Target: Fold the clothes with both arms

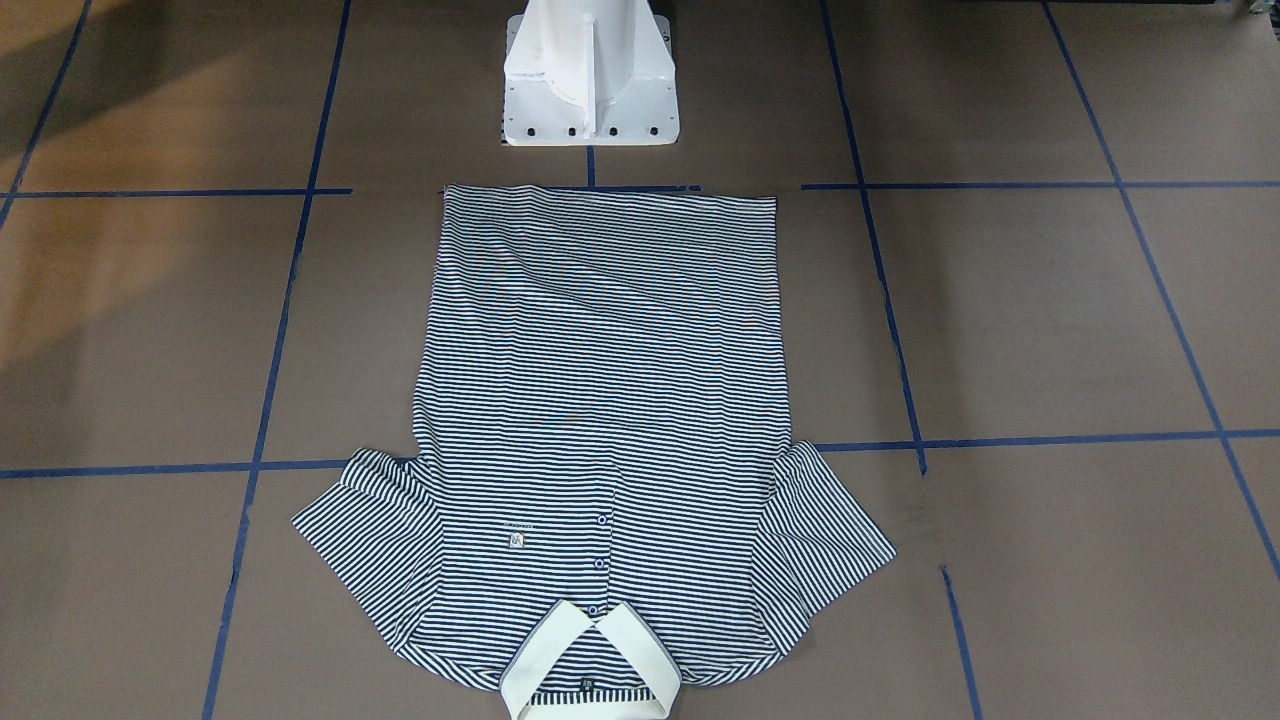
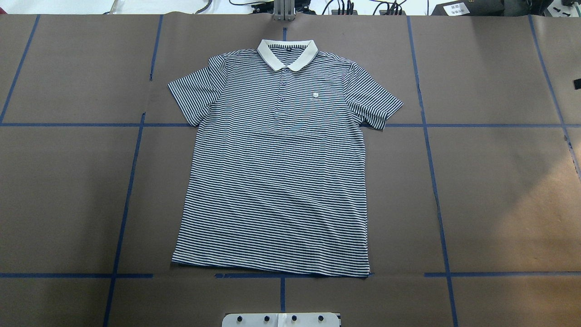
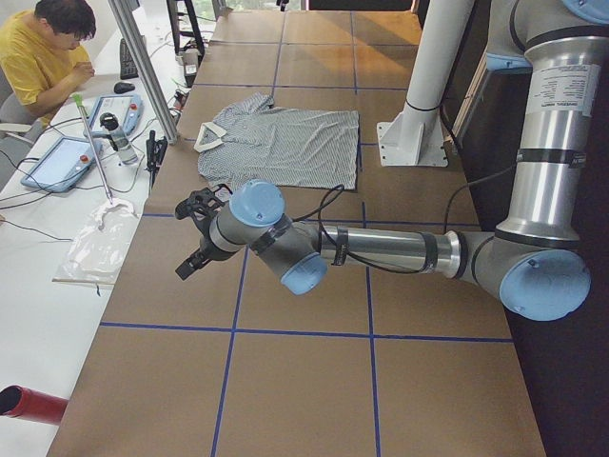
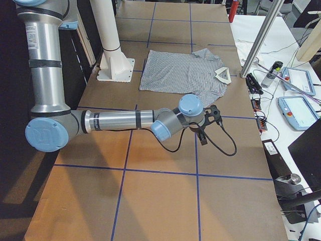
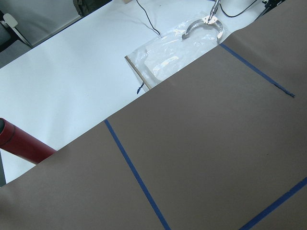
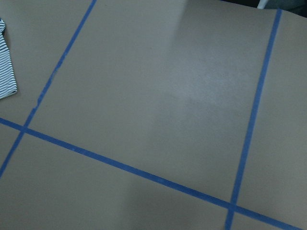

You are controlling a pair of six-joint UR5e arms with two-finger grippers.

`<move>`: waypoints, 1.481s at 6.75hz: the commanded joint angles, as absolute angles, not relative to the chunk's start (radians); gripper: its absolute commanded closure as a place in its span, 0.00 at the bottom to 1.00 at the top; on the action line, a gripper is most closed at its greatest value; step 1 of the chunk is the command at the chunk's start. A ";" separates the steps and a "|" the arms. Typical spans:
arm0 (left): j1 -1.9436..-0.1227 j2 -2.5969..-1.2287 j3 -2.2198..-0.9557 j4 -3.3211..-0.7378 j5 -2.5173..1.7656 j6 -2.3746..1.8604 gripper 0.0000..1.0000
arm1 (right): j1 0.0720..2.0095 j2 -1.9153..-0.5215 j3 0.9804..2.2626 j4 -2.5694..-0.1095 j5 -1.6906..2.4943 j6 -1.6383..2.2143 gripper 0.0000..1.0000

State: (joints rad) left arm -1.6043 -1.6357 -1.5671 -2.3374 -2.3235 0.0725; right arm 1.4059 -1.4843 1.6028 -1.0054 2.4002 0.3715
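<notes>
Navy/white thin-striped polo shirt (image 2: 272, 181) flat, front up, sleeves out, plain cream collar (image 2: 268, 54), chest logo (image 2: 316, 95) too small to read, left gripper (image 3: 190, 236) & right gripper (image 4: 208, 124) off to sides, grip state open

The left arm (image 3: 381, 249) reaches out high and angled down, with the left gripper (image 3: 190, 238) beside the polo shirt (image 3: 285, 143). The right arm (image 4: 115, 120) mirrors it opposite, right gripper (image 4: 210, 124) alongside. The finger spread is wide on both.

Navy-and-white striped polo shirt (image 2: 272, 181), cream collar (image 2: 268, 54), brown table (image 2: 499, 190), blue tape lines (image 2: 499, 125), white pedestal (image 1: 590, 75)
</notes>
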 commanded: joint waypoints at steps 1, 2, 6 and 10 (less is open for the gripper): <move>-1.598 -1.637 -1.569 -2.341 -2.325 0.075 0.00 | 1.163 -1.354 1.597 -0.933 2.157 0.783 0.02; -1.598 -1.637 -1.568 -2.339 -2.326 0.077 0.00 | 1.038 -1.274 1.579 -0.919 1.997 0.996 0.12; -1.592 -1.637 -1.568 -2.342 -2.324 0.077 0.00 | 0.865 -1.120 1.364 -0.917 1.813 1.109 0.37; -1.592 -1.637 -1.571 -2.342 -2.324 0.077 0.00 | 0.818 -1.091 1.315 -0.920 1.779 1.109 0.41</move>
